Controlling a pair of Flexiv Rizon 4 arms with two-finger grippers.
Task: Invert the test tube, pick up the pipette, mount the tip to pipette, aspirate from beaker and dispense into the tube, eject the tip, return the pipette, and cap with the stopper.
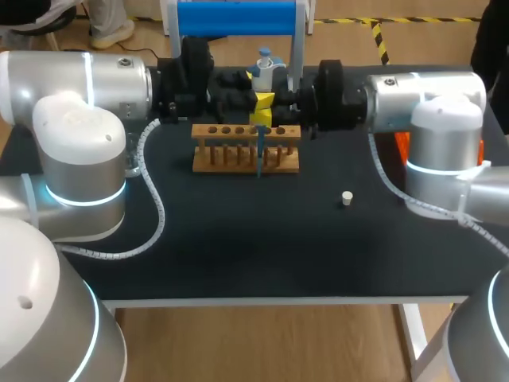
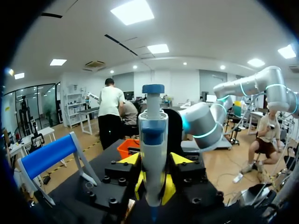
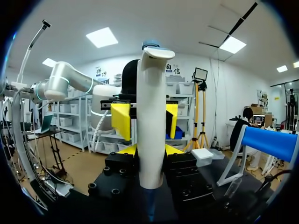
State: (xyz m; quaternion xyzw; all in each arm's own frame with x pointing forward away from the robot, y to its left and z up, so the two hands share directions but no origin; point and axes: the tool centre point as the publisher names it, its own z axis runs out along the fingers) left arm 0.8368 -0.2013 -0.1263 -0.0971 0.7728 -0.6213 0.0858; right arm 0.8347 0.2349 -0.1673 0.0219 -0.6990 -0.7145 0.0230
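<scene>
A white and blue pipette [image 1: 265, 65] stands upright over the wooden tube rack [image 1: 208, 159], and its blue tip [image 1: 259, 155] hangs in front of the rack. Both grippers meet at it from opposite sides. My right gripper [image 3: 149, 151] is shut on the pipette body [image 3: 150, 116], with its yellow fingers [image 2: 140, 186] pressed against the lower barrel. My left gripper [image 2: 154, 161] is higher up. Its fingers [image 3: 121, 119] stand slightly apart from the pipette [image 2: 153, 154], so it is open. A small white stopper [image 1: 347, 198] lies on the black table to the right of the rack.
A white stand with a blue bar [image 1: 238, 17] rises at the table's back edge behind the grippers. An orange box [image 1: 401, 143] sits behind my right arm. A clear glass vessel [image 1: 134, 163] is partly hidden by my left arm.
</scene>
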